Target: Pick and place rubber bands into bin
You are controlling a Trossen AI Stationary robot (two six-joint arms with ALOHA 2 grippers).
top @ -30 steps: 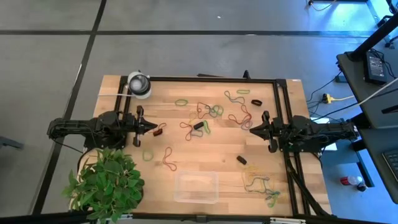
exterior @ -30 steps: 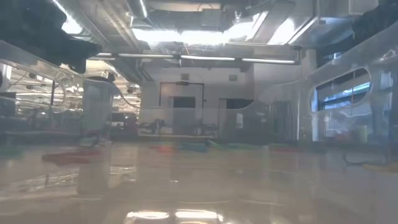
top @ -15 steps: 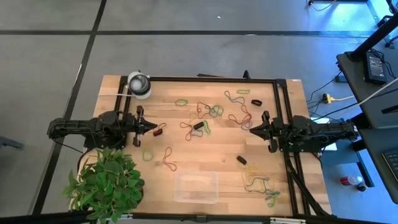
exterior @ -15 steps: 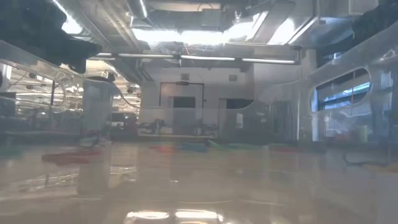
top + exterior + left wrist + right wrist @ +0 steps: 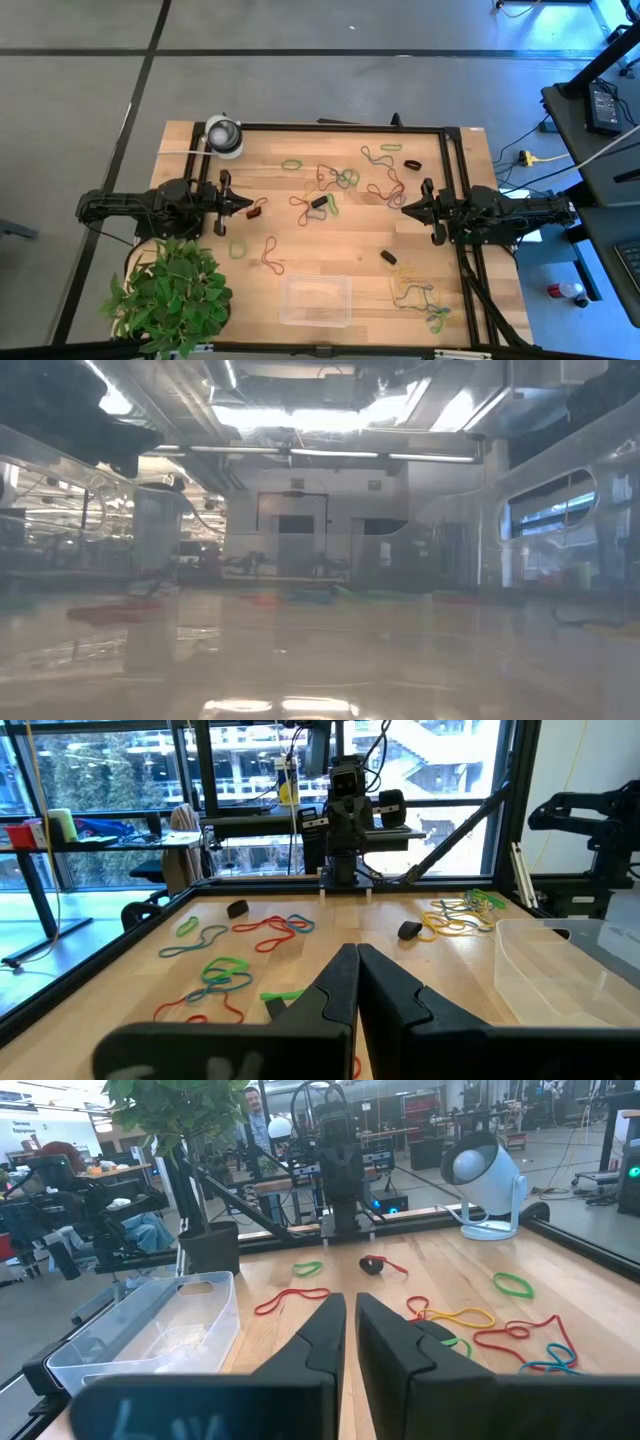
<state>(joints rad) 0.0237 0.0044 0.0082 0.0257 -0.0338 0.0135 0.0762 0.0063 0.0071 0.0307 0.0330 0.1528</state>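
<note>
Coloured rubber bands [image 5: 345, 180] scattered, clear empty bin [image 5: 316, 301]

Rubber bands [image 5: 330, 183] loose on the desk, clear bin [image 5: 316, 301] near its front edge

The thin loops in red, green, yellow, blue and black lie flat and scattered across the middle and far part of the desk, some overlapping in small tangles. A yellow, green and blue cluster [image 5: 420, 297] lies just beside the bin. The bin, a shallow clear tray with rounded corners, sits upright; no band shows inside it.
</note>
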